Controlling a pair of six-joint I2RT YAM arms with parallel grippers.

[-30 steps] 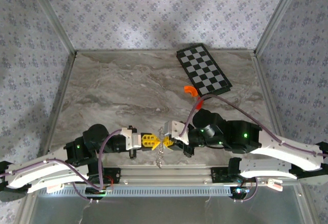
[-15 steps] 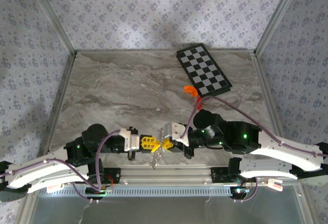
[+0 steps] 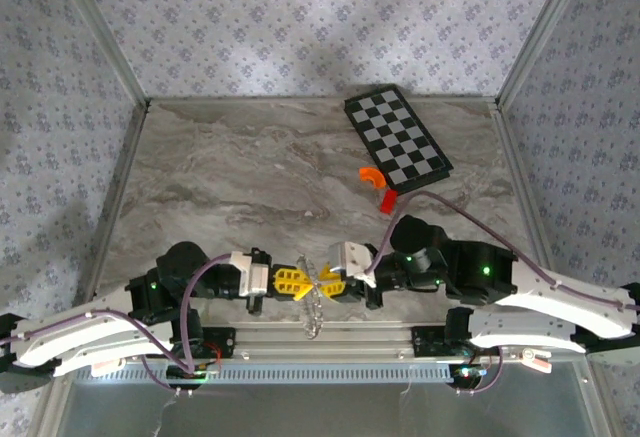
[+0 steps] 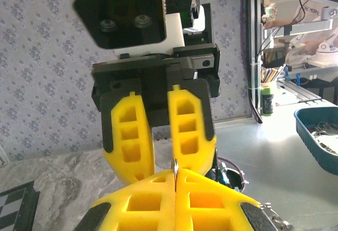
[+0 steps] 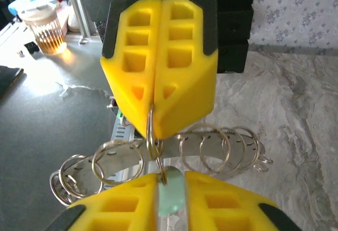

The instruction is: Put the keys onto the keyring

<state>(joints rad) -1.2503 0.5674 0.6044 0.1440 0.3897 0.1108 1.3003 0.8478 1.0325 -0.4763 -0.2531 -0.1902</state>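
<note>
The left gripper (image 3: pixel 300 280) clamps its jaws on the keyring (image 5: pixel 150 136). The right gripper (image 3: pixel 327 279) has its jaws open around the key (image 5: pixel 171 195), right at the ring. Threading looks begun but not finished.

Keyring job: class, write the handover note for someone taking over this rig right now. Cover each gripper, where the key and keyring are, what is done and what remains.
Left gripper: shut on one ring of the keyring, lifted between the two arms; the other linked rings hang below.
Right gripper: open around the pale teal key, tip to tip with the left gripper.
Done: both pieces are brought together.
Left: I cannot tell whether the key is threaded on the ring. Check, finish threading if needed, then release.
</note>
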